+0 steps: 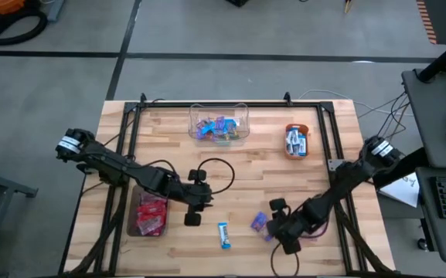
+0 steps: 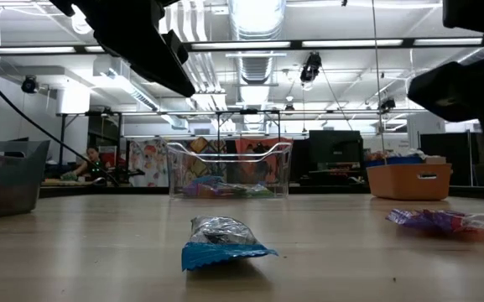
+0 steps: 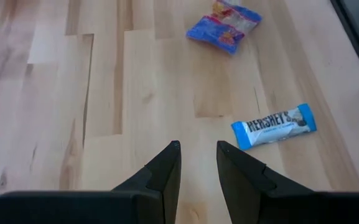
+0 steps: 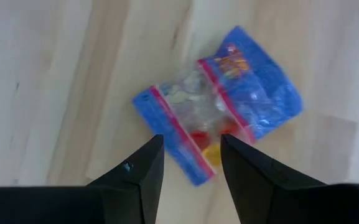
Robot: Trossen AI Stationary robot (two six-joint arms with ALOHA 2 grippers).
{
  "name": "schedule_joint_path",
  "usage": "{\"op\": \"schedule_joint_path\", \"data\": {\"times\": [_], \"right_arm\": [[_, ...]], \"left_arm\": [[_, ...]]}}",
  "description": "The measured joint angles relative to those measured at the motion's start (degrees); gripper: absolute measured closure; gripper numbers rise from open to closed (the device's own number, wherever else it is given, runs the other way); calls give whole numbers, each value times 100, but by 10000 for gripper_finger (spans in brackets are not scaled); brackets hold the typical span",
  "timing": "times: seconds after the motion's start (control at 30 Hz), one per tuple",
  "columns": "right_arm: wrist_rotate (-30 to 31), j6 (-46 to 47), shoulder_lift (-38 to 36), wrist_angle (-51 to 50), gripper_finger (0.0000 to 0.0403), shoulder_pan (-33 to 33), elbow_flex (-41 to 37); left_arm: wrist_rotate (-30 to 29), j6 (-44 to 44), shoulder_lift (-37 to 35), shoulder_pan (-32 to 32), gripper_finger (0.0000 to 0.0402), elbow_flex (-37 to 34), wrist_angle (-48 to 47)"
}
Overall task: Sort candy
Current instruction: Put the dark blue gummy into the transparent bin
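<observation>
Left to right on the worktop (image 1: pixel 168 131): there's a tray of red candies (image 1: pixel 150 214) at the near left, and the left pincer (image 1: pixel 195 207) hangs just right of it with its fingers a little apart and nothing between them. Next comes the blue-and-white Hershey's bar (image 1: pixel 223 235) lying loose near the front edge, then a purple-blue gummy packet (image 1: pixel 260 222), with the right pincer (image 1: pixel 275 229) right on top of it, fingers spread and not closed on anything yet.

My read is the right arm is lining up on that packet. To do it well, I'd drop straight down so the fingers straddle the narrow middle of the wrapper, then close gently, since it's crinkly and could slide on the wood. It probably belongs in the clear plastic box (image 1: pixel 219 125) at the back, which has similar colours; the orange bowl (image 1: pixel 297 142) holds blue-and-white ones.

Only the right wrist view shows the packet's clear window with red and yellow sweets. The left wrist view is what makes the Hershey's lettering readable. The low view shows how flat both wrappers sit.
</observation>
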Motion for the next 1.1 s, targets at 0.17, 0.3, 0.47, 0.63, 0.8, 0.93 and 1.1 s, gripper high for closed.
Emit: {"op": "schedule_joint_path", "data": {"times": [0.17, 0.3, 0.47, 0.63, 0.8, 0.93, 1.1], "right_arm": [[164, 8, 523, -12, 252, 55, 325], [171, 55, 891, -36, 256, 36, 413], [171, 263, 1103, -23, 303, 26, 422], [193, 265, 1127, -15, 382, 10, 420], [310, 93, 976, 40, 391, -11, 394], [374, -215, 786, 216, 393, -69, 361], [451, -651, 524, 831, 394, -296, 324]], "left_arm": [[0, -190, 0, 0, 313, -7, 97], [4, -523, 31, 0, 313, -7, 113], [7, -528, 147, -4, 313, -7, 242], [10, -397, 273, -9, 313, -9, 578], [13, -217, 470, -9, 313, -9, 1073], [13, -200, 640, -9, 313, -11, 1286], [16, 135, 851, -78, 313, -11, 2071]]}}
